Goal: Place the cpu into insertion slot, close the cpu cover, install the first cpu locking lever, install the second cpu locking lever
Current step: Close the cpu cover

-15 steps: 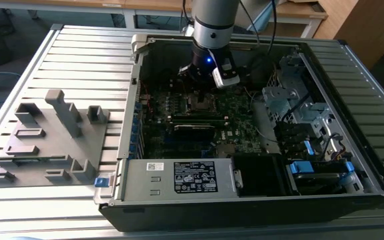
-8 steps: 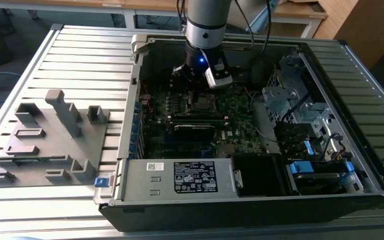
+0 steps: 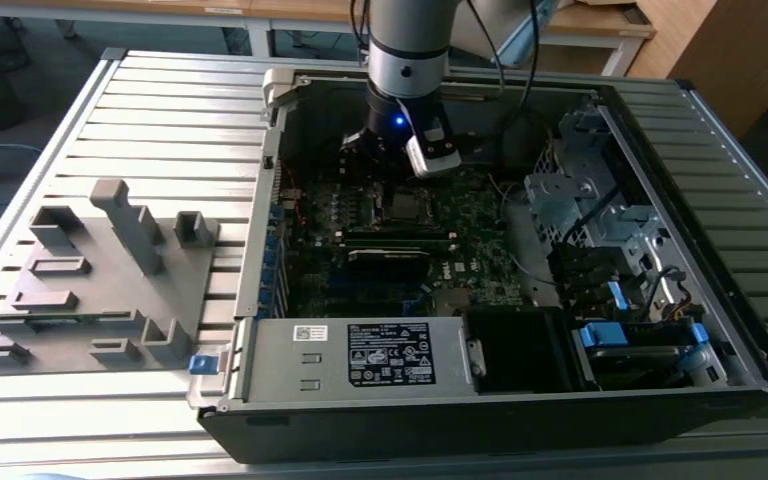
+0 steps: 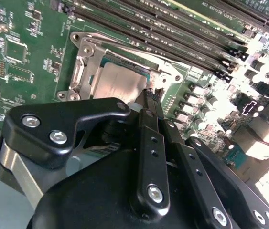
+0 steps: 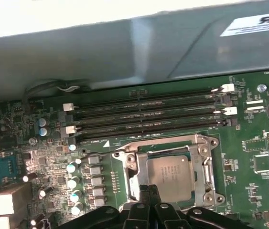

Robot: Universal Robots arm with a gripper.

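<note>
Meeting tip to tip with no gap showing, the gripper's [image 4: 149, 94] fingers [image 5: 144, 195] are hovering at the edge of the cpu cover [image 4: 84, 64], which is lying flat around the cpu [image 5: 170, 177]; whether they are touching it cannot be told. The cpu is sitting in the insertion slot [image 3: 404, 205], silver top facing up, beside the long memory slots [image 5: 148, 117]. Farther out, the exterior view is showing the arm [image 3: 408, 50] standing nearly upright, reaching down into the open computer case [image 3: 491, 430].
</note>
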